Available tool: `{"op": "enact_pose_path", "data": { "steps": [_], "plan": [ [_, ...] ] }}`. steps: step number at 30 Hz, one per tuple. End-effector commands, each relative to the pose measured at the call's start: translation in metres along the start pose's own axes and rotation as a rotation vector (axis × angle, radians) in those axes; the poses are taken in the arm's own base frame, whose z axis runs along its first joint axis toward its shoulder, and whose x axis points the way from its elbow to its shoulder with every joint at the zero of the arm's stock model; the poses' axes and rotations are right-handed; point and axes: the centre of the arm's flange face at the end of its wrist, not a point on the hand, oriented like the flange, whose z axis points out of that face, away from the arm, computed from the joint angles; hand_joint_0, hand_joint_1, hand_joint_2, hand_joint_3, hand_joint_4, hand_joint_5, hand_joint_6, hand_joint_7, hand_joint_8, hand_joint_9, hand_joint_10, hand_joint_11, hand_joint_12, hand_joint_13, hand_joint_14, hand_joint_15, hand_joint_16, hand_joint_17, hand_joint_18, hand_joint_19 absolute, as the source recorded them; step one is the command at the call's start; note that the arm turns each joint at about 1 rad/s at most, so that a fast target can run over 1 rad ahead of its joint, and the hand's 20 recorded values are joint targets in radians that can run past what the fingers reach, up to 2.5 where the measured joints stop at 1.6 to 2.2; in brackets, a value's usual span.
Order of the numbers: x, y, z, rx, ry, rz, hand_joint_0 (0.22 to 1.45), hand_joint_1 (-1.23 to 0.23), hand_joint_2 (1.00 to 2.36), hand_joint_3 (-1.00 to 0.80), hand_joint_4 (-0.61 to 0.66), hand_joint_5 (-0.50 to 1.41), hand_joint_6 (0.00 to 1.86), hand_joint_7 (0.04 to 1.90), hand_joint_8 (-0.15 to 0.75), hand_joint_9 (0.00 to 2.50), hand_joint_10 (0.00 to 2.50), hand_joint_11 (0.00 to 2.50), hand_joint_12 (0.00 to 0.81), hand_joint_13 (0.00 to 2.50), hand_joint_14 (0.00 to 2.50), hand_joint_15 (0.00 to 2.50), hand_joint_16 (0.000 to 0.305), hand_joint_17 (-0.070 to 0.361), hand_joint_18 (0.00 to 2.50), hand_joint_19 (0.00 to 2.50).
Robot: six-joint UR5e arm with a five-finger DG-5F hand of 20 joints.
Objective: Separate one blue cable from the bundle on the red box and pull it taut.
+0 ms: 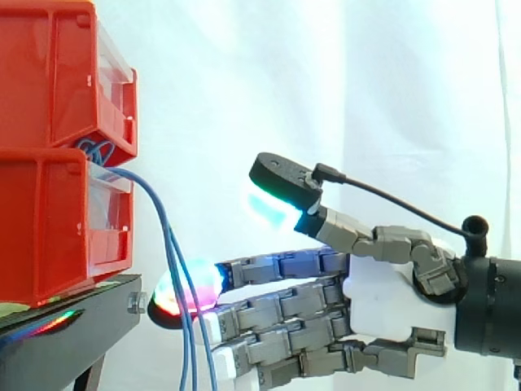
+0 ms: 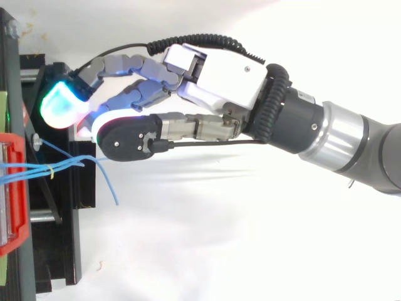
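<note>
A bundle of thin blue cables [image 1: 165, 232] comes out between the two stacked red bins [image 1: 45, 232] and hangs down past the black stand's edge. From above, the blue cables [image 2: 67, 165] are held together by a small yellow tie [image 2: 50, 171], and one loose end curves away from the rest. My hand [image 1: 383, 297] reaches in from the right with its fingers straight and the thumb lifted above them. In the side view a glowing fingertip [image 1: 189, 287] lies level with the hanging cables. In the top view my hand [image 2: 219, 75] is beside the bundle, apart from it, and holds nothing.
The black stand [image 1: 69, 330] carries the bins at the left, with a bolt at its corner. The red bin's rim [image 2: 15, 188] lines the left edge from above. A white curtain hangs behind.
</note>
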Motion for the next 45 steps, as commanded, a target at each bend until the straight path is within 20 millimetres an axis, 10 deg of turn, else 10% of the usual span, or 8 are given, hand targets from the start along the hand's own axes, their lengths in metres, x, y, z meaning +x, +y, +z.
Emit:
{"op": "enact_pose_path", "data": {
  "steps": [1,9,45],
  "plan": [
    [0.005,-0.009,0.002,-0.008,0.003,-0.007,0.51,-0.47,1.00,-0.49,0.18,-0.17,0.50,0.74,0.208,0.80,0.01,0.30,0.333,0.79,0.02,0.43,0.061,0.136,0.38,0.66],
    [0.021,-0.034,0.007,-0.032,0.042,0.089,0.51,-0.47,1.00,-0.49,0.19,-0.17,0.50,0.75,0.211,0.81,0.01,0.31,0.331,0.79,0.02,0.44,0.061,0.136,0.39,0.66],
    [0.029,0.011,0.011,-0.012,0.105,0.116,0.58,-0.59,1.01,-0.42,0.21,-0.07,0.50,1.23,0.202,0.88,0.01,0.33,0.310,0.83,0.02,0.45,0.055,0.125,0.45,0.66]
  ]
}}
